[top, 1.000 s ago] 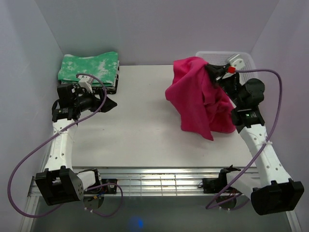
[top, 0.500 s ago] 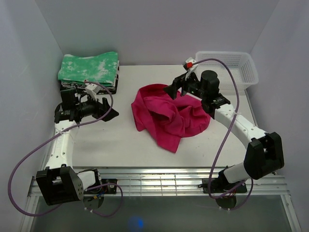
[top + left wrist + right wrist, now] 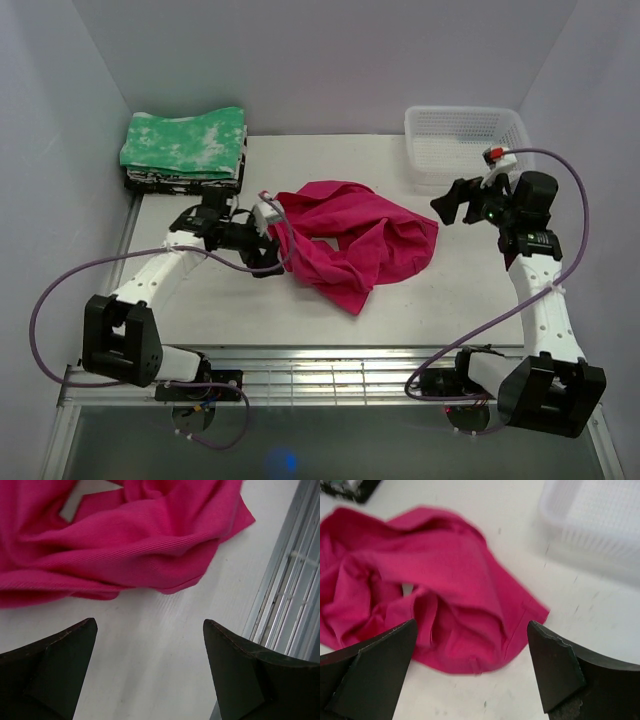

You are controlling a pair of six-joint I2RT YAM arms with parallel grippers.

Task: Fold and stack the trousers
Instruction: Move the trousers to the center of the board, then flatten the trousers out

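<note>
**Trousers dropped, left arm moves in**

Your right gripper (image 3: 450,208) has let go. The trousers (image 3: 350,240) no longer hang beside the basket (image 3: 465,122); they lie crumpled on the table (image 3: 300,300), left of the basket and nearer the arms. That gripper is moving just in front of the basket, jaws apart, empty. Your left gripper (image 3: 270,255), also spread and empty, has reached the heap's edge farthest from the basket. Nothing is folded yet, so spread the legs first.

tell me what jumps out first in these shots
A crumpled heap of bright magenta-pink soft fabric trousers lies unfolded on the middle of the white table. The open left gripper sits by its left edge; the open right gripper hangs apart, to its right. A folded green-and-white mottled cloth sits in the far left corner.
</note>
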